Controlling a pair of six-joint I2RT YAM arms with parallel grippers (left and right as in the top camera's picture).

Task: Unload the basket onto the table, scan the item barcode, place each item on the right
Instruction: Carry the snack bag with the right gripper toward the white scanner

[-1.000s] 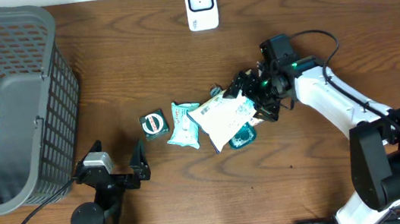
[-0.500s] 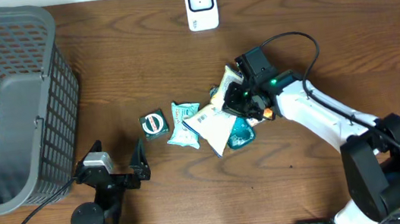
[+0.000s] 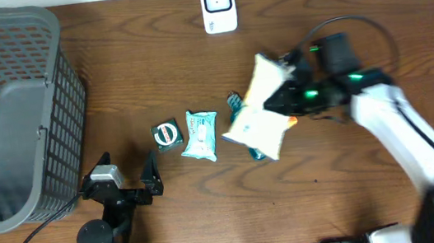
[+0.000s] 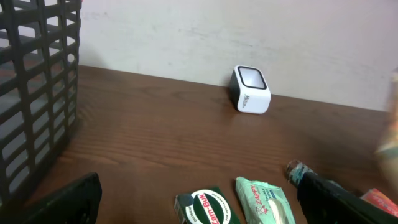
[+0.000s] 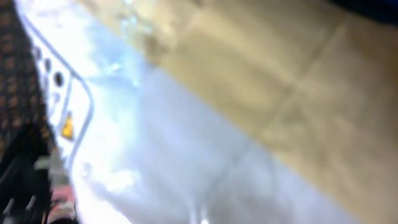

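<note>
Three hazards stand out, the biggest attached to the biggest thing. The large white-and-cream flat plastic pouch (image 3: 261,108) hangs from the right gripper (image 3: 290,98), whose fingers are clenched on what looks like its right edge. It sits right of the table's centre, nearer than the small white box-shaped scanner (image 3: 218,5) and to that scanner's right, well apart from it. A pinch on one edge of so floppy a pack invites it to swing, sag or slide out on the way over.

The second risk is a missed read. Both views of the pouch are smeared, so I cannot tell which face carries the barcode. If the wrong side meets the scanner's dark upturned window, nothing will register.

The smallest risk is that the pouch's near end overlaps a teal bottle (image 3: 256,151), and a low sweep could drag it. The mint-green wrapper (image 3: 200,133) and the dark green square packet (image 3: 166,134) lie to its left, clear of the pouch.

The pouch's long axis runs near to far, its far cream end leaning slightly right and pointing past the scanner's right side, with the white end nearest.

The left gripper (image 4: 199,180) rests at the near left, fingers spread wide around nothing.
</note>
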